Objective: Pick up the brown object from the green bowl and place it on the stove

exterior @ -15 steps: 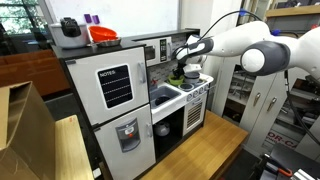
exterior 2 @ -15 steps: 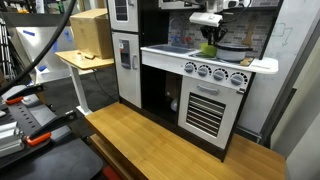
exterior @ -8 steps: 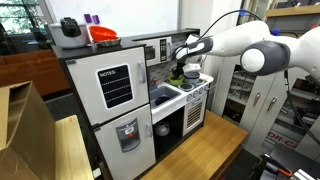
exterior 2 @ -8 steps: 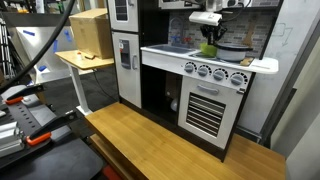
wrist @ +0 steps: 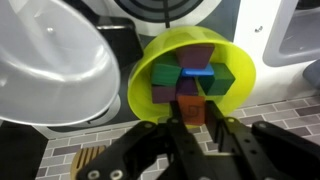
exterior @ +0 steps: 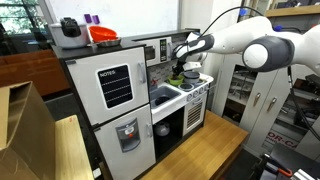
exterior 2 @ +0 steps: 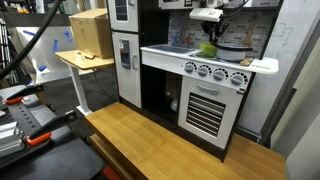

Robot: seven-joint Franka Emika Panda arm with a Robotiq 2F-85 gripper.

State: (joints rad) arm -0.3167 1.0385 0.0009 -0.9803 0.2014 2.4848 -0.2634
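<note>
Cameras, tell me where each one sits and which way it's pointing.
Exterior view: beside the fridge end, facing the toy kitchen obliquely; the arm reaches over the stove.
Exterior view: before the stove, facing its knobs and oven door; only the hand and part of the wrist show, above the green bowl.
Wrist view: looks down past the jaws, closed on the brown block, into the green bowl.
Both exterior views share the stove.
</note>
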